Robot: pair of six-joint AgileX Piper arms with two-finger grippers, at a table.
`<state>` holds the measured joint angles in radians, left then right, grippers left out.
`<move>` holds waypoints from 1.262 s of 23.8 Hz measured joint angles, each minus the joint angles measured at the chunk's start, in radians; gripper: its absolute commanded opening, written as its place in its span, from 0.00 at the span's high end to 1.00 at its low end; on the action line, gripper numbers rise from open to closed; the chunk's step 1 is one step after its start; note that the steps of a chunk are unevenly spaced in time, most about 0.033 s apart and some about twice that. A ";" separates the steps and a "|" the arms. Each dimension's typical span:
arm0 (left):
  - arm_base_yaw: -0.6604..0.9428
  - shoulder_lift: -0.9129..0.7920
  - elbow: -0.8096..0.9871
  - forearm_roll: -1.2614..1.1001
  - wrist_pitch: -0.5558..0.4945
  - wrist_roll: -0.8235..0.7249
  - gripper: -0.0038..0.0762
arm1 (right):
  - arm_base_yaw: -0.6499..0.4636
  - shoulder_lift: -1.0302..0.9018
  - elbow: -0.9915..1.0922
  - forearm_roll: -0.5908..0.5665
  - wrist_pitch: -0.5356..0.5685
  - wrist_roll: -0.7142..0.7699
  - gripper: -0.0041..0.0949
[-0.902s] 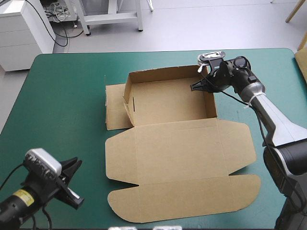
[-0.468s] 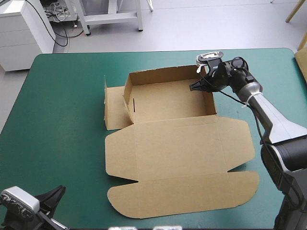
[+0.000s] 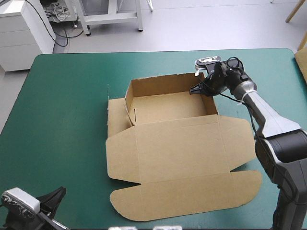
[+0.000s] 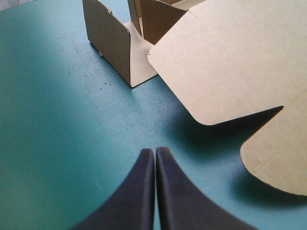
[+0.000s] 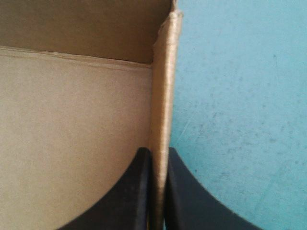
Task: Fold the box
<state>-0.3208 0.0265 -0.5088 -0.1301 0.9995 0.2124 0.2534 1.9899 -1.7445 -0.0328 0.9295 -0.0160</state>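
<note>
The box (image 3: pixel 163 108) wall is pinched by the right hand (image 3: pixel 193 89), upper right. The left hand (image 4: pixel 154 151) is closed, empty.

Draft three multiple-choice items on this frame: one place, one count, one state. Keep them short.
1. Where on the box is the right gripper clamped?
A. right wall, near the far corner
B. left wall
C. middle of the far wall

2. How many grippers touch the box?
A. none
B. one
C. two

3. How does the lid stand?
A. flat on the table
B. upright
C. folded over the tray

Key:
1 A: the right wrist view shows that wall's edge between the fingers.
2 B: the left gripper is shut over bare teal-green cover, apart from the box.
3 A: the high view shows it spread out toward the near edge.
</note>
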 measured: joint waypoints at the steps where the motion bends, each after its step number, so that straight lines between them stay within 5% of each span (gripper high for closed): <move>1: 0.000 0.000 0.000 0.000 -0.002 0.000 0.96 | 0.000 0.005 -0.018 0.000 0.022 0.000 0.79; 7: 0.000 0.000 0.000 0.000 -0.003 0.000 0.96 | 0.002 0.068 -0.199 0.002 0.233 -0.008 0.61; 12: 0.000 0.000 0.000 0.001 -0.003 -0.001 0.96 | 0.002 0.023 -0.362 -0.007 0.256 -0.007 0.55; 16: 0.000 0.000 0.000 0.001 -0.003 -0.002 0.96 | 0.002 -0.051 -0.367 -0.007 0.269 -0.014 0.39; 24: 0.000 0.000 0.000 0.001 -0.003 -0.004 0.96 | 0.002 -0.297 -0.061 -0.004 0.279 -0.014 0.37; 30: 0.000 0.000 0.000 0.001 -0.004 -0.004 0.96 | 0.002 -0.254 0.053 -0.003 0.272 -0.015 0.37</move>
<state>-0.3208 0.0265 -0.5088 -0.1293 0.9953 0.2089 0.2552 1.7356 -1.6917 -0.0359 1.2016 -0.0307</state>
